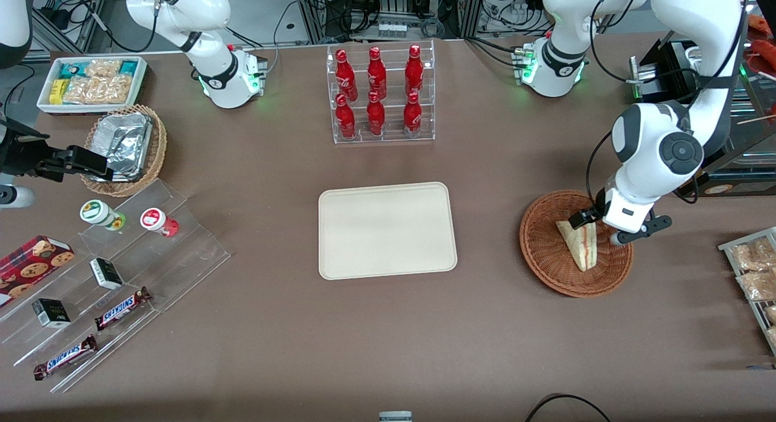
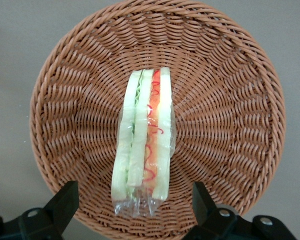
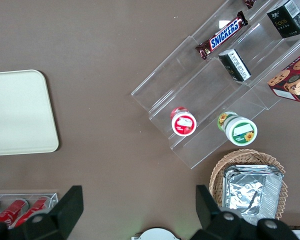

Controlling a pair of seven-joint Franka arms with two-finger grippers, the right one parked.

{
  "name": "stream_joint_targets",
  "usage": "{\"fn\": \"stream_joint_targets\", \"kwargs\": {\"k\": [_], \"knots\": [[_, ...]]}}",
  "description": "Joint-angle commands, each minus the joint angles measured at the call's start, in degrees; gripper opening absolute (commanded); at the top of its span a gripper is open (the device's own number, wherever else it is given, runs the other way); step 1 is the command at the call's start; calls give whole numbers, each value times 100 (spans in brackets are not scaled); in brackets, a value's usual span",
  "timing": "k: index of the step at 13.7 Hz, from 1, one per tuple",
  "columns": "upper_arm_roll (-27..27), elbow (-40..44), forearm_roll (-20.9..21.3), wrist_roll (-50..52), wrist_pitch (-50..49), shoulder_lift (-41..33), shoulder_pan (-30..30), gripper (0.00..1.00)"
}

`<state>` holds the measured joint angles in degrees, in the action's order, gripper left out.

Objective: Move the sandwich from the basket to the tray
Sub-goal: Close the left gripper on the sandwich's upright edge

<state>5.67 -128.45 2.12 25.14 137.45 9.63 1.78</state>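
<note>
sandwich (image 2: 143, 145) in basket (image 2: 230, 125), gripper (image 2: 135, 202) above, jaws wide, empty

Front view high, overlooks whole table; left wrist view straight down, close over basket (image 2: 155, 120), gripper (image 2: 132, 202) above it

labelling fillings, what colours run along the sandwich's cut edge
Red and green stripes between pale bread on the sandwich, clearest in the left wrist view.
</note>
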Motion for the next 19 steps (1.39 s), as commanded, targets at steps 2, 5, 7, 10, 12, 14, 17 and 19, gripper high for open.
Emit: {"fn": "stream_joint_targets", "kwargs": {"k": [2, 5, 7, 10, 12, 14, 17, 19], "knots": [[-13, -13, 140, 158, 282, 214, -38, 100], [-13, -22, 140, 158, 431, 328, -38, 100], [-22, -31, 140, 149, 607, 443, -38, 100], [-22, -22, 140, 140, 634, 487, -38, 68], [-22, -22, 140, 123, 634, 487, -29, 7], [-22, -22, 148, 114, 625, 487, -29, 0], [-22, -14, 219, 157, 538, 365, -29, 0], [31, 65, 219, 193, -21, 32, -46, 0]]}}
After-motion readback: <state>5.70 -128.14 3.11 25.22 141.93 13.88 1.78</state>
